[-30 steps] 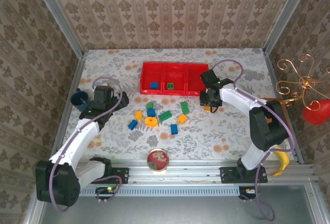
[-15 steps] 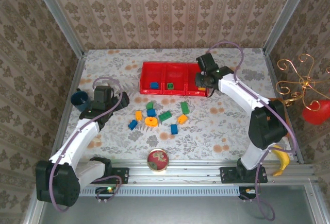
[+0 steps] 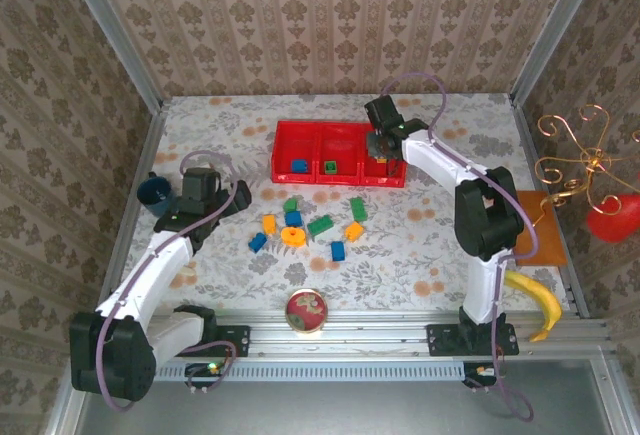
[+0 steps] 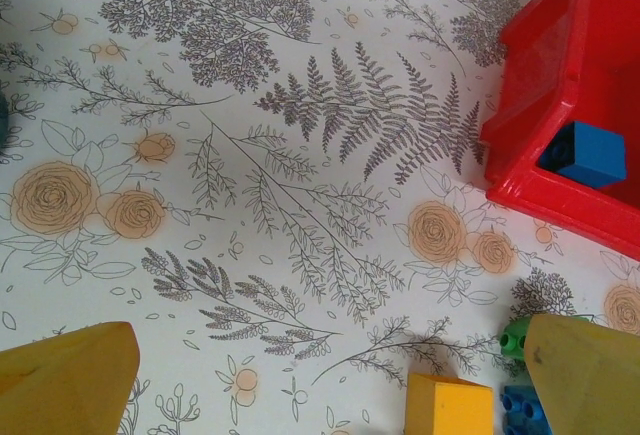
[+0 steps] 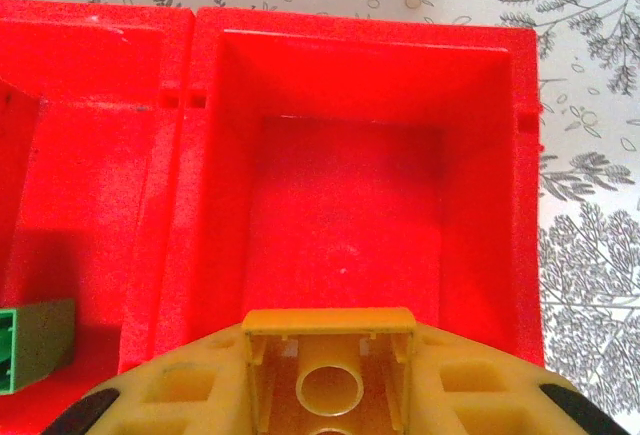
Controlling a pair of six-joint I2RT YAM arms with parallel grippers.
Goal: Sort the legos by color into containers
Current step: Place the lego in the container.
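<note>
Right gripper (image 3: 382,146) sits above the right compartment of the red tray (image 3: 320,126), jaws clamped on an orange block (image 5: 330,380) whose hollow underside faces the wrist camera. A blue block (image 3: 298,166) lies in the tray's left compartment and a green block (image 3: 328,167) in the middle one. Left gripper (image 3: 198,191) is off the tray's left end over the table (image 4: 250,155), jaws spread wide, nothing between them. Loose blocks (image 3: 320,224) are scattered in front of the tray, blue, green and orange, around an orange ring (image 3: 293,236).
</note>
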